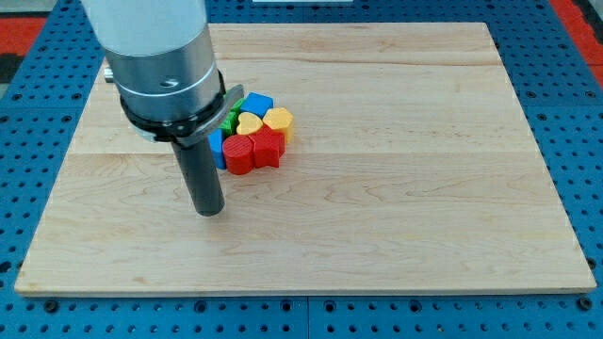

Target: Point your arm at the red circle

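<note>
The red circle [239, 153] is a short red cylinder at the lower left of a tight cluster of blocks on the wooden board [396, 188]. A red star-like block [268, 147] touches it on the view's right. My tip [209, 211] rests on the board below and to the view's left of the red circle, a short gap apart from it. The rod and the arm's grey body hide the left part of the cluster.
The cluster also holds a yellow heart [249, 123], a yellow hexagon-like block [279, 119], a blue block [258, 102] at the top, a green block [233, 120] and a blue block [217, 149] partly hidden behind the rod. Blue pegboard [584, 113] surrounds the board.
</note>
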`<state>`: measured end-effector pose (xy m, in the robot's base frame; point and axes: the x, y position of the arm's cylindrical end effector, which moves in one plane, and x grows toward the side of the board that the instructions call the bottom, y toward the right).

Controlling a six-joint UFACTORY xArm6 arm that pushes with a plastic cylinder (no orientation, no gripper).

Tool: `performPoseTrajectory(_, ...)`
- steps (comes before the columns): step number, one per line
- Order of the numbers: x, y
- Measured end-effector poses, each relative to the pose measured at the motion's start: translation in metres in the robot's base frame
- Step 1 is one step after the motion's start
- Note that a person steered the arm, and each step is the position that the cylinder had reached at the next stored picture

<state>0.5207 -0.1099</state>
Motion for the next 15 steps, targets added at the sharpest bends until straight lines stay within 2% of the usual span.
performPoseTrajectory(5, -0.009, -0.009)
performPoseTrajectory(8, 0.015, 0.011)
performPoseTrajectory(11, -0.011, 0.024)
performPoseTrajectory(12, -0.020, 0.083)
performPoseTrajectory(14, -0.081, 0.115)
performPoseTrajectory(15, -0.081, 0.134)
